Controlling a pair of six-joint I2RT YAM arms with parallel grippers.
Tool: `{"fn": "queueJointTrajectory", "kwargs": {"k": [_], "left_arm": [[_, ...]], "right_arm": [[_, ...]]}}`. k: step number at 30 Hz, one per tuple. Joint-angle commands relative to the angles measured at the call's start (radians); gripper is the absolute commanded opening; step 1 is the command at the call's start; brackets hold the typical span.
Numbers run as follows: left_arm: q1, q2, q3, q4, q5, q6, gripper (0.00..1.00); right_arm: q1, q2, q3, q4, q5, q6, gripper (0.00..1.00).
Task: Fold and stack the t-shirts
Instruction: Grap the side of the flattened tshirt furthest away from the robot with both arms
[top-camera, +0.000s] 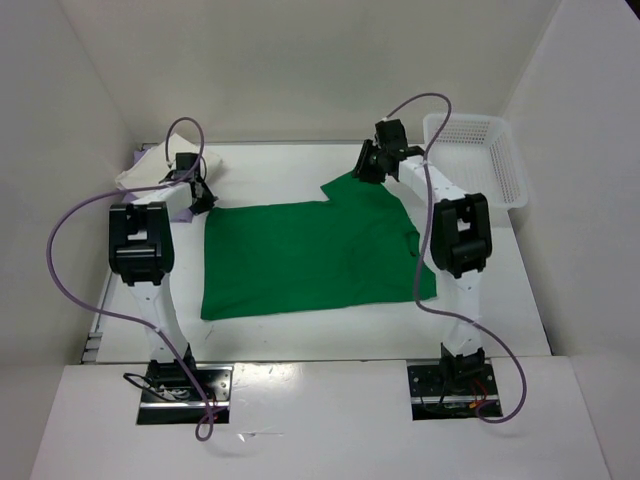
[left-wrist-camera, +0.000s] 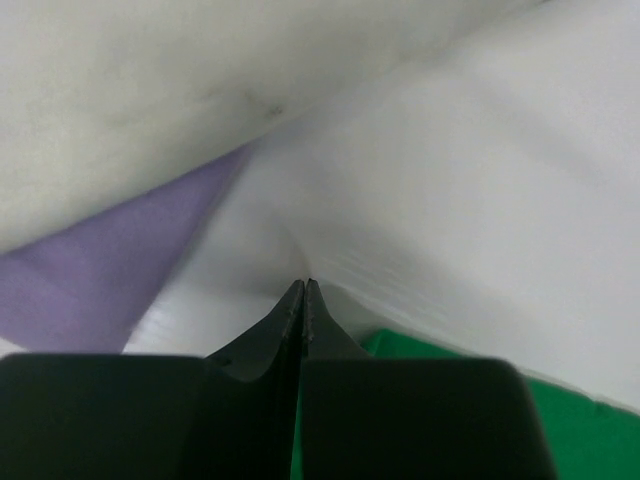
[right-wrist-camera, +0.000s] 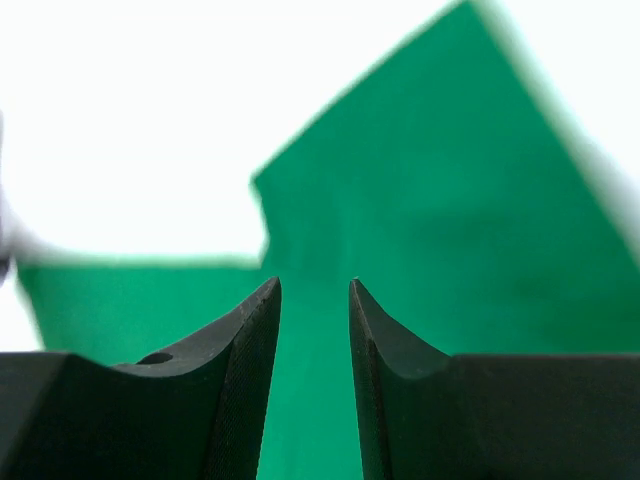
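The green t-shirt (top-camera: 310, 255) lies spread flat in the middle of the table, one sleeve pointing to the far right. My right gripper (top-camera: 368, 165) hovers over that sleeve; in the right wrist view it (right-wrist-camera: 315, 285) is open and empty with green cloth (right-wrist-camera: 420, 200) below. My left gripper (top-camera: 201, 195) is at the shirt's far left corner; in the left wrist view it (left-wrist-camera: 304, 286) is shut, tips over bare table, with the green edge (left-wrist-camera: 570, 430) to its right. The cream-white t-shirt (top-camera: 140, 175) (left-wrist-camera: 120, 100) and the lavender t-shirt (left-wrist-camera: 90, 280) lie folded and stacked at the far left.
A white lattice basket (top-camera: 480, 155) stands at the far right corner. White walls enclose the table on the left, back and right. Purple cables loop from both arms.
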Motion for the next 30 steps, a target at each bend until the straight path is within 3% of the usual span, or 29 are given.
{"fn": "queueJointTrajectory", "kwargs": {"k": [1, 4, 7, 8, 10, 15, 25, 30], "left_arm": [[0.004, -0.071, -0.046, 0.022, 0.028, 0.013, 0.00], [0.004, -0.097, -0.074, 0.022, 0.053, 0.002, 0.00], [0.004, -0.137, -0.095, 0.031, 0.067, -0.007, 0.00], [0.004, -0.137, -0.095, 0.031, 0.079, -0.007, 0.00], [0.004, -0.147, -0.095, 0.031, 0.088, -0.007, 0.00], [0.004, -0.157, -0.095, 0.031, 0.107, -0.007, 0.00], [0.004, -0.157, -0.104, 0.040, 0.136, -0.027, 0.00], [0.004, -0.157, -0.114, 0.040, 0.145, -0.027, 0.00]], "right_arm": [[-0.021, 0.175, 0.226, -0.065, 0.186, -0.048, 0.39], [-0.021, 0.302, 0.493, -0.169, 0.296, -0.091, 0.44], [-0.021, 0.526, 0.875, -0.356, 0.369, -0.116, 0.47], [-0.021, 0.642, 1.079, -0.404, 0.413, -0.128, 0.47], [-0.021, 0.625, 0.992, -0.347, 0.424, -0.128, 0.51], [-0.021, 0.665, 1.025, -0.326, 0.461, -0.156, 0.54], [-0.011, 0.727, 1.014, -0.315, 0.357, -0.136, 0.56], [-0.011, 0.737, 1.026, -0.300, 0.280, -0.116, 0.30]]}}
